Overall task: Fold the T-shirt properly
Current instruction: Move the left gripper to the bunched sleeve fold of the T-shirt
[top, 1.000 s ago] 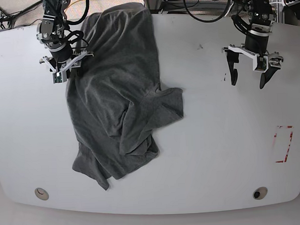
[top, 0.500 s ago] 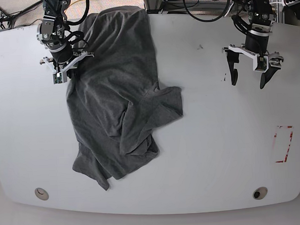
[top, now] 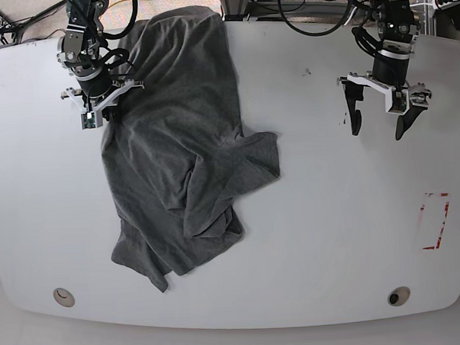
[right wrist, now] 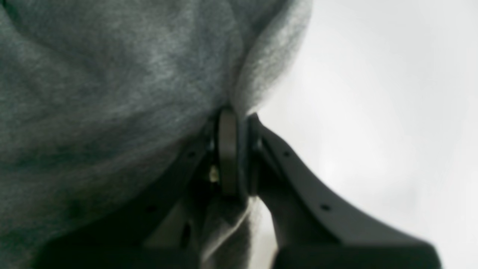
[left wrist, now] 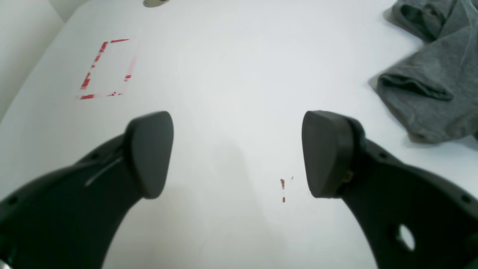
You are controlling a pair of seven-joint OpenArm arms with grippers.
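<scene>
The dark grey T-shirt [top: 179, 144] lies crumpled on the white table [top: 331, 214], running from the far edge down to the near left, with a sleeve folded out at mid-right. My right gripper [top: 104, 117] is at the shirt's upper left edge. In the right wrist view its jaws [right wrist: 233, 119] are shut on a fold of the T-shirt [right wrist: 112, 74]. My left gripper [top: 378, 129] hangs open over bare table at the far right, well away from the cloth. The left wrist view shows its fingers [left wrist: 149, 153] wide apart and a corner of the T-shirt [left wrist: 433, 86] at the right.
A red tape rectangle [top: 434, 221] marks the table near the right edge, also in the left wrist view as a red tape rectangle [left wrist: 106, 69]. Two round holes [top: 64, 297] [top: 398, 296] sit near the front edge. Cables crowd the back.
My right gripper has closed on the shirt's upper left edge. The left gripper has shifted slightly left and stays open.
</scene>
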